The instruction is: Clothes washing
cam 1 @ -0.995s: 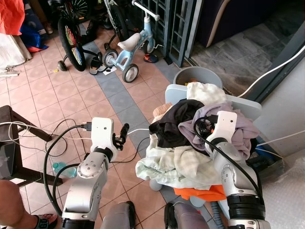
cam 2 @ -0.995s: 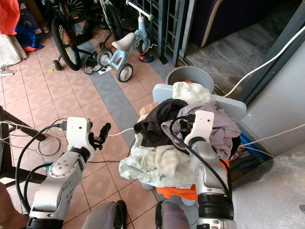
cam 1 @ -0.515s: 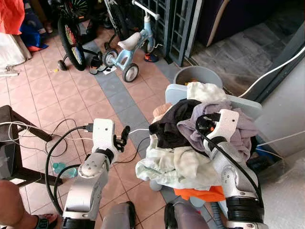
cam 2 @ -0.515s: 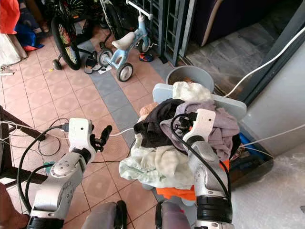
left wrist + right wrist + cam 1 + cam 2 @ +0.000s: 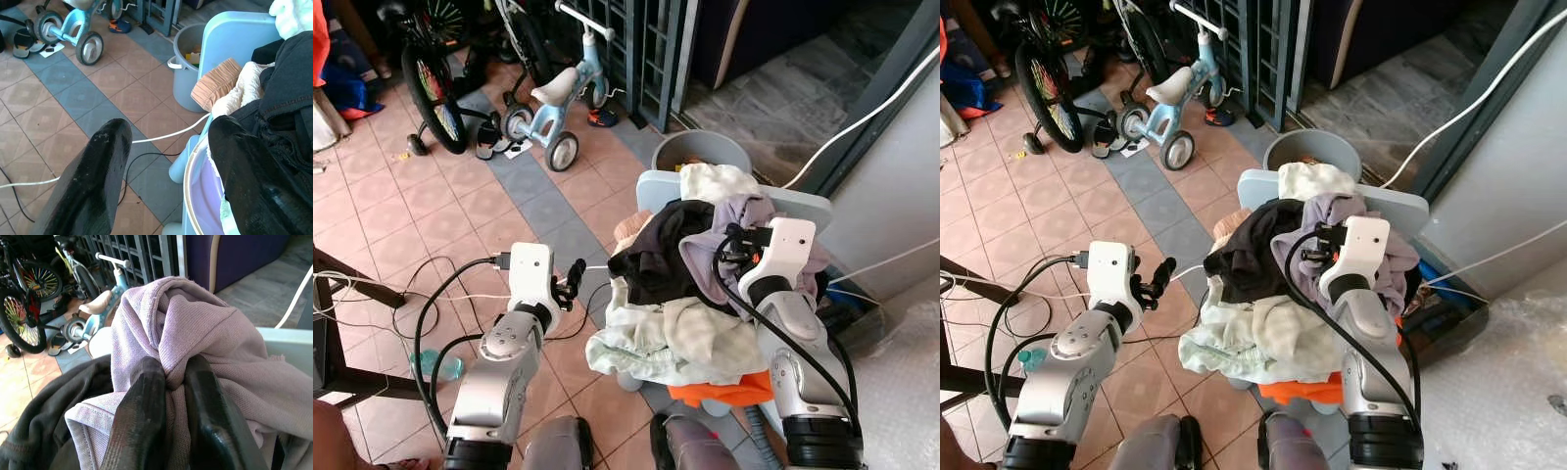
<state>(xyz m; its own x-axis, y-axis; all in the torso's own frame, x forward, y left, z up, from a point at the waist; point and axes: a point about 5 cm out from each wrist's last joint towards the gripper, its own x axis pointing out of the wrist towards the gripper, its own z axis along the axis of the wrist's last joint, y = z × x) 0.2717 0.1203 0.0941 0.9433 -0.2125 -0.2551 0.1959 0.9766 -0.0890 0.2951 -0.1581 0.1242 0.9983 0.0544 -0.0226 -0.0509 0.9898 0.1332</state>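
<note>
I'm pinching a fold of the lilac sweater (image 5: 205,338) in my right claw (image 5: 168,382); the two black fingers are nearly together with knit bunched between them, at the top of the laundry heap. My left claw (image 5: 166,161) is standing wide apart and holding nothing, hovering over the tiled floor (image 5: 440,196) just beside the heap, near the rim of the purple basket (image 5: 198,196).

The sweater is looking soft, light and floppy. I'm judging it will stretch and drape when lifted, and may drag its neighbours along, since the pieces are tangled. The gathered fold is a sound hold; a thicker bunch near the hem or collar would slip less.

The sweater is sitting on the pile, touching the black garment (image 5: 656,255) beside it, with a white cloth (image 5: 715,181) behind and a pale green garment (image 5: 666,338) hanging down in front. Something orange (image 5: 724,392) is showing under the pile, and a tan piece (image 5: 215,83) at the edge.

Counting: one lilac, one black, one white, one pale green, one tan, so at least five pieces; more may be buried. One light blue lid or panel (image 5: 803,208) behind the heap, one grey bucket (image 5: 700,152), one blue tricycle (image 5: 558,88), and two bicycles further out.
</note>
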